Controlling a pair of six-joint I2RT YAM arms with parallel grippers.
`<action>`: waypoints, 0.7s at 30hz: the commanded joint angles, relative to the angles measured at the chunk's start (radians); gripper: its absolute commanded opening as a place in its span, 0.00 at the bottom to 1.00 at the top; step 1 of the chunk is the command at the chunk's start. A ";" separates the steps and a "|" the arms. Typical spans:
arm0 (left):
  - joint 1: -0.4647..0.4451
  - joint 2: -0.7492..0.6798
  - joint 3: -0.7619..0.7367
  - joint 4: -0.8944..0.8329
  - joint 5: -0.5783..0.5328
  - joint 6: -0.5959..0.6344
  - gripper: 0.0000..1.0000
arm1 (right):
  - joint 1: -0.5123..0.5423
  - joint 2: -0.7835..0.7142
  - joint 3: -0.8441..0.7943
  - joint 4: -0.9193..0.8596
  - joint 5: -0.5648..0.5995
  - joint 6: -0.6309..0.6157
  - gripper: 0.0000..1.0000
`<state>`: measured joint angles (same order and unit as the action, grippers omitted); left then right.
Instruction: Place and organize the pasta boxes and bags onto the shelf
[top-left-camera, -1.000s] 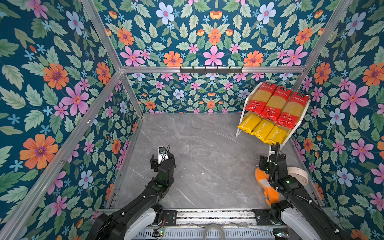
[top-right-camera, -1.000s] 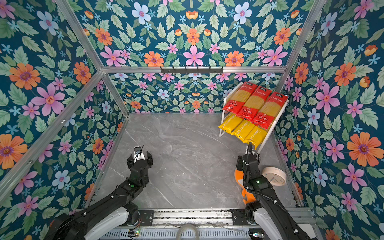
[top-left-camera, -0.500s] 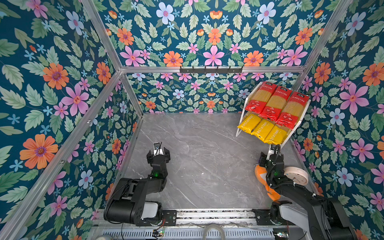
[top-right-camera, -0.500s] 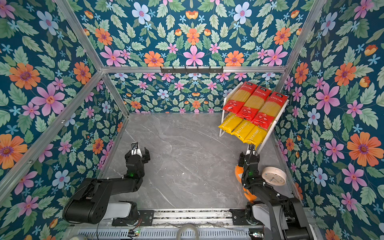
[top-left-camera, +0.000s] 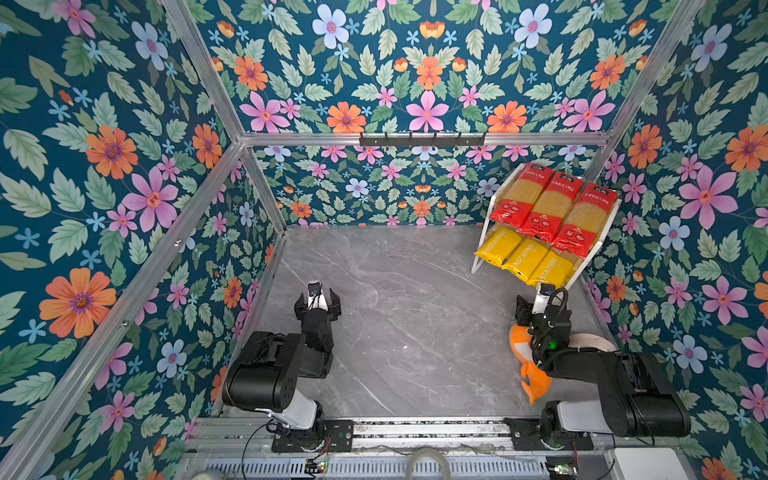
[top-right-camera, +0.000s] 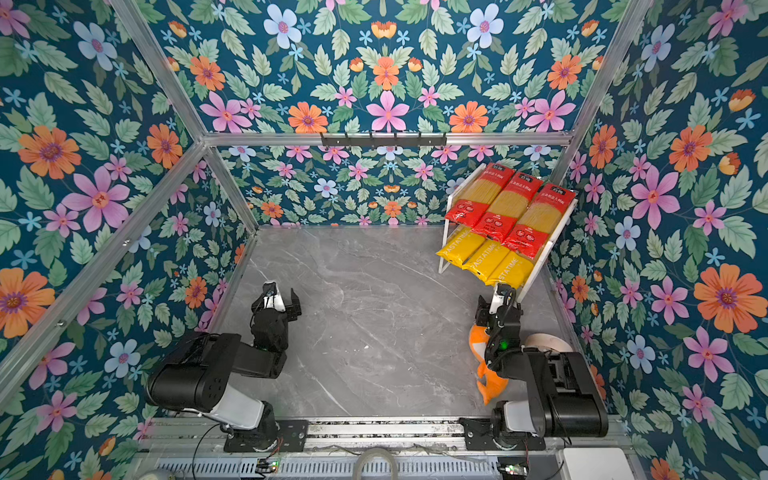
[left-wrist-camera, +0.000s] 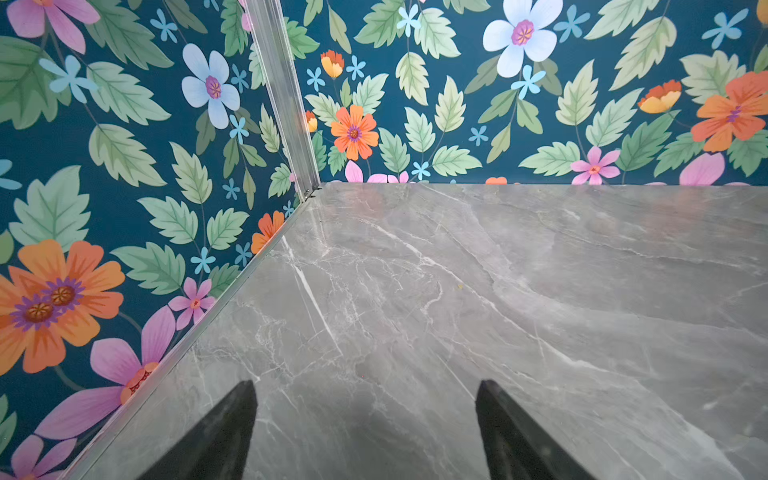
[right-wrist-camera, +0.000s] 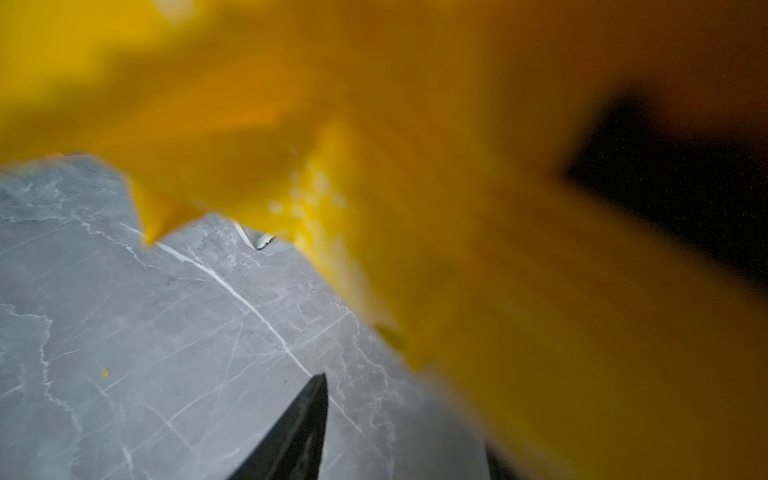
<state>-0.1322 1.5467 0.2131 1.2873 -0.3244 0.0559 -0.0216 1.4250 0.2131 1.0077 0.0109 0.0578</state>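
Surface: bench was grey marble with white veins
Room: walls were papered in teal floral print; black hook rail sat on the far wall
Shelf: shelf stood at the bench's far right corner; three red packs lay on the upper tier; three yellow packs lay on the lower
Writing: "PASTATIME" read on the yellow packs; print on the red packs was too small to read
Left gripper: left gripper was near the left edge; jaws were spread wide, grasping nothing
Right gripper: right gripper was at the yellow packs' front ends; jaws were part open
Toy: orange plush toy lay near the right edge, beneath the right arm

Top pair overhead, same table; wrist cams low, R prob. close-up.
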 joint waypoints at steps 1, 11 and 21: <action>0.009 0.006 0.002 0.041 0.036 -0.010 0.85 | 0.000 0.023 0.009 0.075 -0.071 -0.037 0.60; 0.048 0.059 0.045 -0.002 0.061 -0.050 0.86 | 0.000 0.021 0.047 0.011 -0.085 -0.045 0.63; 0.065 0.059 0.060 -0.031 0.067 -0.068 0.94 | 0.000 0.026 0.056 -0.021 -0.059 -0.038 0.85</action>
<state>-0.0692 1.6073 0.2699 1.2549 -0.2642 -0.0006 -0.0216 1.4498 0.2649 0.9871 -0.0662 0.0238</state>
